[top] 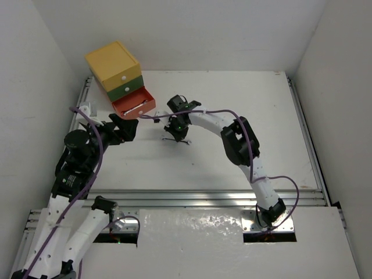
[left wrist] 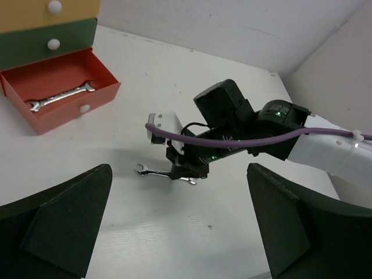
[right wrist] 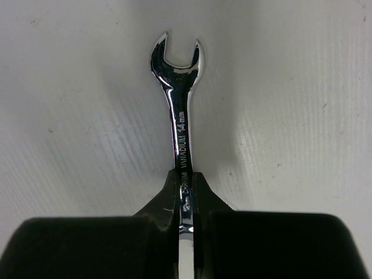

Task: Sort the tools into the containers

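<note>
Wrench [right wrist: 179,116] pinched near the red drawer [left wrist: 99,100]
It is clamped by the right gripper [right wrist: 185,195] before the drawer's open front; a second wrench [left wrist: 63,96] is seen inside. The left gripper [top: 124,127] is spread.

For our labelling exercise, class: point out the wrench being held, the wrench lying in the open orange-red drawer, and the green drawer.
held wrench [right wrist: 180,133]: right wrist view, on its shaft.
stored wrench [left wrist: 61,96]: left wrist view, mid-shaft.
green drawer [left wrist: 29,52]: left wrist view, front face left of knob.
</note>
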Robot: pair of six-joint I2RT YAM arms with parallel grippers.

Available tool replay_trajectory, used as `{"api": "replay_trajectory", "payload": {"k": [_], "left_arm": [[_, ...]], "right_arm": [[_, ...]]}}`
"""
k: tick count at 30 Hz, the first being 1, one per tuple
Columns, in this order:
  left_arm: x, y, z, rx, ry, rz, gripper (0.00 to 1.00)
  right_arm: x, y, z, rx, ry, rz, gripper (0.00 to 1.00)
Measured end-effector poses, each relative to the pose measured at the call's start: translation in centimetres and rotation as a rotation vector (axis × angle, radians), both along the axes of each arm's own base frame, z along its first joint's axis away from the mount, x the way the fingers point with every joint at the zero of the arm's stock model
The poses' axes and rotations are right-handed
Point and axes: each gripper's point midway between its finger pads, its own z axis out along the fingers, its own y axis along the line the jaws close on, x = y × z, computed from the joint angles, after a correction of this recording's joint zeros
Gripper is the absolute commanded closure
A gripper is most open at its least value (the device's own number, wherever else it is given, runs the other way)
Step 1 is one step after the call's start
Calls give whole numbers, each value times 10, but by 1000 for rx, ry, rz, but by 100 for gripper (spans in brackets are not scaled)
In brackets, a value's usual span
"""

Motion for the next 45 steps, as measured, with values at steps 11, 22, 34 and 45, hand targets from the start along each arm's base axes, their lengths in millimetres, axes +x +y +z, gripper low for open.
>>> {"api": "replay_trajectory", "payload": {"k": [11, 22, 34, 45], "left_arm": [[1, -27, -109, -264, 172, -40, 0], [3, -67, -180, -556, 308, -136, 0], [6, -34, -71, -481, 40, -26, 0], [-2, -28, -82, -356, 94, -11, 0]], "right_arm": [[-94, -48, 13, 87, 135, -381, 100], [-99, -31, 93, 403, 99, -546, 83], [-91, -33, 15, 61, 53, -490, 46], [-83, -28, -2, -119, -38, -405, 83]]}}
